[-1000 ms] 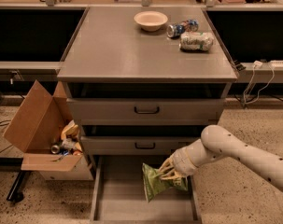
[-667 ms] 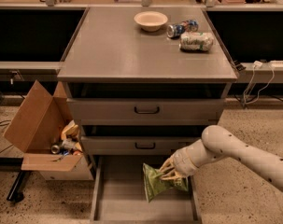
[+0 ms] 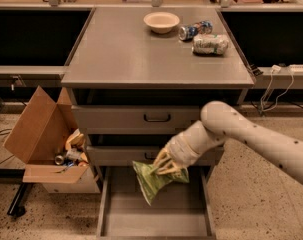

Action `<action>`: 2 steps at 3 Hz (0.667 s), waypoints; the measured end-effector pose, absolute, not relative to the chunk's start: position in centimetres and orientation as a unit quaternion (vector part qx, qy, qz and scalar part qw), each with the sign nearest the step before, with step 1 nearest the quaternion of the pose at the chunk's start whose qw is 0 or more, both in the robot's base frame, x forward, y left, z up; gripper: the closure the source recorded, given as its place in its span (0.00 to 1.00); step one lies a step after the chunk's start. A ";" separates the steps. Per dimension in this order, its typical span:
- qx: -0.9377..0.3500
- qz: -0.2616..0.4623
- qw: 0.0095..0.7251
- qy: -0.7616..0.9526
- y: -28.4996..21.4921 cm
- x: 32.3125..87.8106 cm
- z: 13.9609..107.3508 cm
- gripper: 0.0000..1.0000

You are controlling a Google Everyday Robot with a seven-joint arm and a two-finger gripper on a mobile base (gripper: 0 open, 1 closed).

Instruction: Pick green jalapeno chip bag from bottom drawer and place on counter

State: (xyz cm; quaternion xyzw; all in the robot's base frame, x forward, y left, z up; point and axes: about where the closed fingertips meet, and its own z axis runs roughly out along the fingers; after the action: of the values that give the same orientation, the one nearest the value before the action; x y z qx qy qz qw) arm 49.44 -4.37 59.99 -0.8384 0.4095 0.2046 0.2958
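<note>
The green jalapeno chip bag (image 3: pixel 152 181) hangs, wrinkled and tilted, from my gripper (image 3: pixel 166 165). The gripper is shut on the bag's upper right edge and holds it above the floor of the open bottom drawer (image 3: pixel 156 219), just in front of the middle drawer's face. My pale arm (image 3: pixel 251 139) reaches in from the right. The counter (image 3: pixel 121 49) is the wide grey top of the cabinet, above and behind the gripper.
On the counter stand a cream bowl (image 3: pixel 161 21) at the back middle and, to its right, a blue can (image 3: pixel 195 30) on its side and a whitish-green can (image 3: pixel 210 44). Two shut drawers with black handles (image 3: pixel 157 118) sit above. An open cardboard box (image 3: pixel 46 139) of litter stands left of the cabinet.
The gripper has lifted the green bag up from the drawer floor and moved it slightly left, so it now hangs in front of the middle drawer's lower edge.
</note>
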 end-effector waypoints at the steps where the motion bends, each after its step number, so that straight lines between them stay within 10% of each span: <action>1: -0.857 0.189 0.293 0.380 -1.1 49.9 65.4 1.00; 2: -0.877 0.139 0.301 0.349 1.2 48.9 71.5 1.00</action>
State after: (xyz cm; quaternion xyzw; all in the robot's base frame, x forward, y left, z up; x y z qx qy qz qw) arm 48.87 1.21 71.48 -0.8766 0.3489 0.1387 0.3009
